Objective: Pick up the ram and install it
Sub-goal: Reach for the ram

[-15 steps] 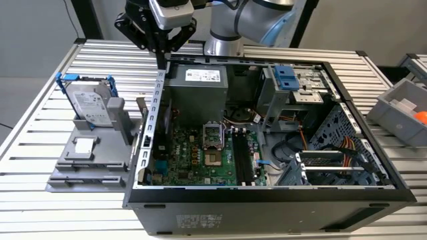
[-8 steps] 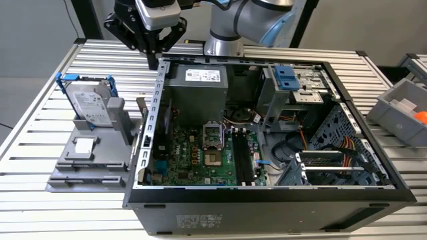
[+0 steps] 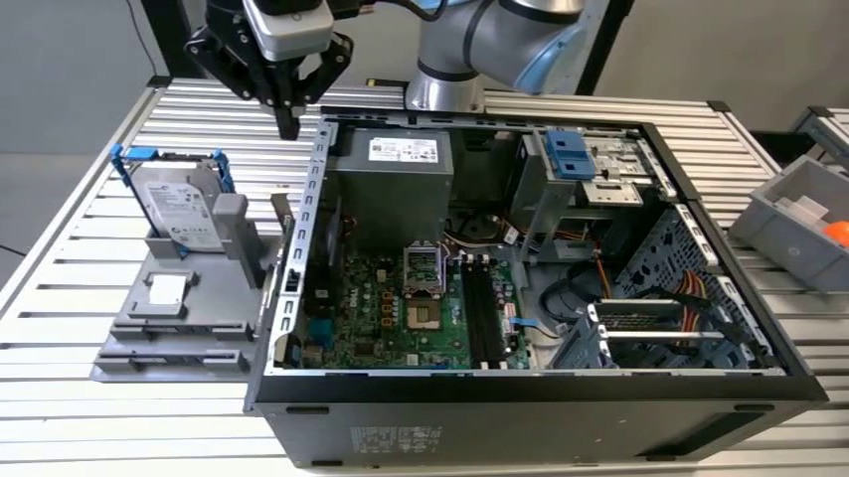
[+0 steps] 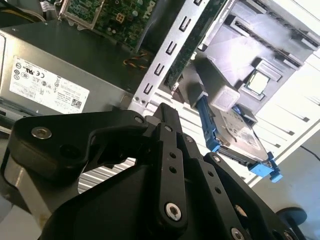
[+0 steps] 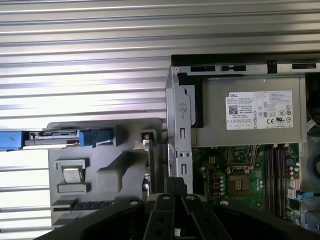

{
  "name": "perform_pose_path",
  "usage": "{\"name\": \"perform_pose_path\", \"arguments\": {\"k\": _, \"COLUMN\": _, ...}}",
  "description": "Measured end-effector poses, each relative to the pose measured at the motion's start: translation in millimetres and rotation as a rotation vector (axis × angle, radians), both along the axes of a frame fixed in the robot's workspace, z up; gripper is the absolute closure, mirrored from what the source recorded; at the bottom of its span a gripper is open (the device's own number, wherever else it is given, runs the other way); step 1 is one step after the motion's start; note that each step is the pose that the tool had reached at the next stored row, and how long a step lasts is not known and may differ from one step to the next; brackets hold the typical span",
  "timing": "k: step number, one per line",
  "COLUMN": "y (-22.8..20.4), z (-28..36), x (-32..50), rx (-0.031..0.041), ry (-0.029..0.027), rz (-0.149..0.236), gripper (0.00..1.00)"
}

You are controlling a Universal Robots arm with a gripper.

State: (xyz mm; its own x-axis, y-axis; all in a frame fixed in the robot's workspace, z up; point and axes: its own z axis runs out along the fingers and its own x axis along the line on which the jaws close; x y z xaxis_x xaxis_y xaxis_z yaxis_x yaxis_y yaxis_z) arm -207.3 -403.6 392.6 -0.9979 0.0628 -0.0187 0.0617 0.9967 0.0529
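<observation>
Ram (image 3: 282,227) standing on its long edge at the right-hand edge of the gray holder (image 3: 173,343), just beside the outer left wall of the open computer case (image 3: 531,393), toward the exterior view's left. Long, thin and flat, running far to near, parallel to that wall. Edge-on in the exterior view: a narrow dull blade, chips not discernible. Same ram (image 4: 192,45) in the second wrist view as a dark strip of board with a green tinge, set between the case's perforated silver rail (image 4: 165,55) and the holder. From above, in the first wrist view, the ram (image 5: 150,165) as a slim dark line along the case wall.

Gripper (image 3: 286,127) hanging high over the slatted table (image 3: 133,417), near the far-left corner of the case and beyond the ram's far end, touching nothing. Fingers drawn together to one point, nothing between them.

Ram well apart from the black slots (image 3: 480,308) on the green motherboard (image 3: 378,318), inside the case to the right, not yet seated there.

Also on the holder: a silver hard drive (image 3: 179,204) in a blue frame, propped up at the far end, and a square processor chip (image 3: 166,288) lying flat, nearer.
</observation>
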Motion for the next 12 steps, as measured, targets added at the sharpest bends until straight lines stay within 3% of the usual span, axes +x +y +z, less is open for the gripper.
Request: {"name": "perform_pose_path", "arguments": {"k": 12, "y": -0.2, "z": 0.0, "x": -18.1, "rx": 0.0007, "ry": 0.0000, "rz": 0.000, "gripper": 1.00}}
